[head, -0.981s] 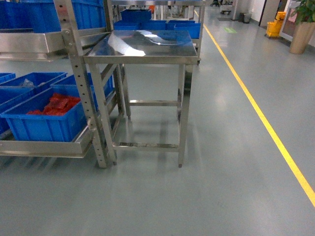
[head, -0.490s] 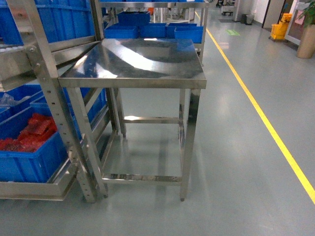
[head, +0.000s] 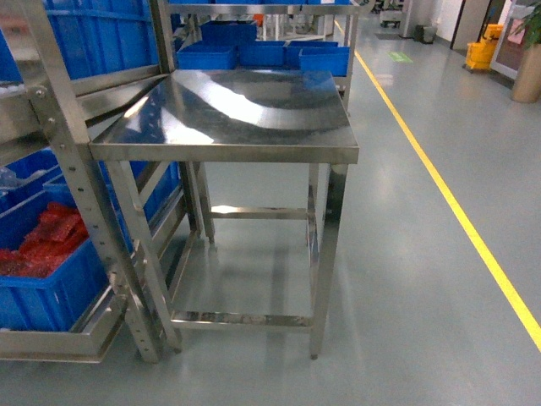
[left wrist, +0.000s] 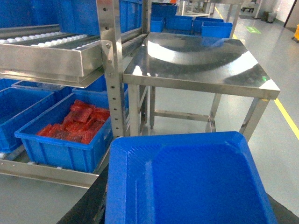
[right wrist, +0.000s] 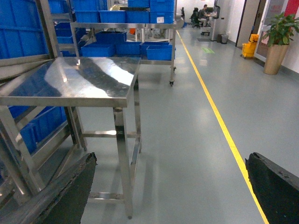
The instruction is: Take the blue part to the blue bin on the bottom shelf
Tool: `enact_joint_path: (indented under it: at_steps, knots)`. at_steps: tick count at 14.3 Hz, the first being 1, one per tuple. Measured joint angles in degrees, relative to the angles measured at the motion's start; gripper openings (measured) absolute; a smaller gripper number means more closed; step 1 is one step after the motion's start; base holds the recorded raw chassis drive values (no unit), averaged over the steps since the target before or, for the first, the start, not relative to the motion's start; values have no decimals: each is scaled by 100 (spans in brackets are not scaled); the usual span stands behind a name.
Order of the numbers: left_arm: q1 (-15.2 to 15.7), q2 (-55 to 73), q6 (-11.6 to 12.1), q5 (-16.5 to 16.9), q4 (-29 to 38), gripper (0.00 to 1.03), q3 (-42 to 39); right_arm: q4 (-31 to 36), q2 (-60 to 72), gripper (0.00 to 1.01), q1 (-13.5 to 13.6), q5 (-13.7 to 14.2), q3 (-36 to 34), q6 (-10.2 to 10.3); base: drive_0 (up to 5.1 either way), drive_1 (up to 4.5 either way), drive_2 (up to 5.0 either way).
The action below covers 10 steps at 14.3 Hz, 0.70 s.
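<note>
Between the left tool's [left wrist: 187, 186] fingers you have the blue part [left wrist: 187, 179] clamped and carried low, probably for transport to the rack [head: 76, 178], while your right tool [right wrist: 163, 186] gapes empty, and the target bin on the bottom shelf [head: 51, 342] isn't identifiable yet.

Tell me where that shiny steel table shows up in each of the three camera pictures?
Head: steel table fills the upper middle.
Left wrist: upper right, above a blue tray.
Right wrist: upper left, its top running off the left edge.
Shared landmark: the yellow floor line, right of the table in all three.
</note>
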Motion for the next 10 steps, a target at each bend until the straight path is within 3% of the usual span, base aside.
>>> enact_joint_path:
  at_steps: [10]
  knots:
    - [0,0,-2,-17,11,44,0,-33,0,98,0,0,0,2,1,404,-402]
